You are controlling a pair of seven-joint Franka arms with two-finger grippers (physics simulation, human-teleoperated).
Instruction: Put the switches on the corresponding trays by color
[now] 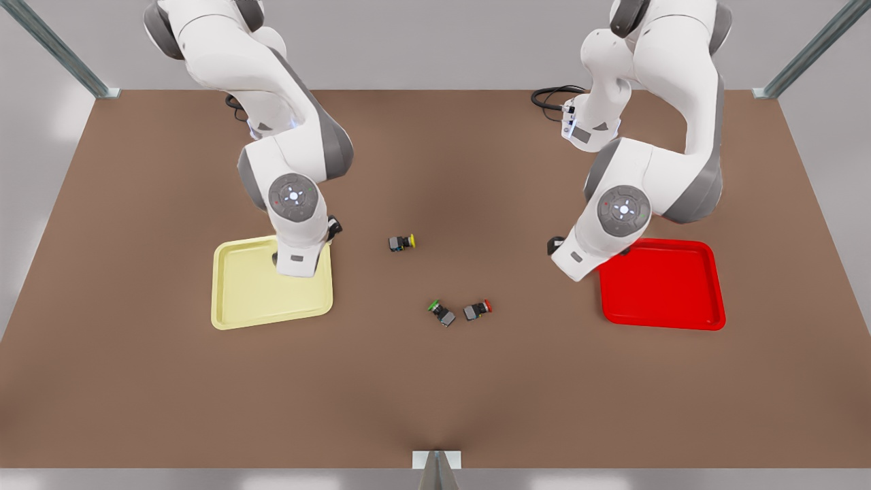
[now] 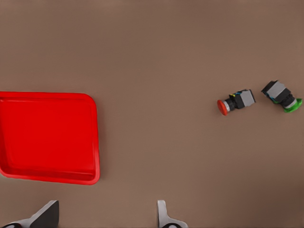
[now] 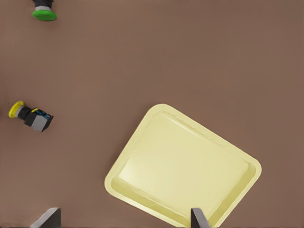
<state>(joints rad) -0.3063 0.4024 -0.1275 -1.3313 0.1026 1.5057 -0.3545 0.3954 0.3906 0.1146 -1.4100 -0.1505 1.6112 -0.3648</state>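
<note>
1. Currently the left gripper [image 2: 104,216] hangs above bare table just beside the red tray [image 1: 660,282], at the front view's right; fingertips [image 2: 162,213] stand wide apart with nothing between them.
2. Right gripper [image 3: 123,218] hangs over the far edge of the yellow tray [image 1: 272,286], at the front view's left. Fingers spread, nothing held.
3. Red tray: flat on the brown table [image 1: 435,395], nothing in it. In the left wrist view [image 2: 47,137] its rounded corner and raised rim are plain.
4. Yellow tray: flat on the table, nothing in it; seen at an angle in the right wrist view [image 3: 185,166].
5. Yellow-capped switch [image 1: 401,242] lies on its side on the table between the two trays, nearer the yellow one, cap toward the front view's right. Also seen in the right wrist view [image 3: 31,115], well apart from the tray.
6. Red-capped switch [image 1: 477,309] lies on its side near mid-table, cap toward the red tray; in the left wrist view [image 2: 236,101] it is well apart from that tray.
7. Green-capped switch [image 1: 441,312] lies just beside the red-capped one, not touching, bodies angled toward each other.
8. Neither task switch is on a tray.
</note>
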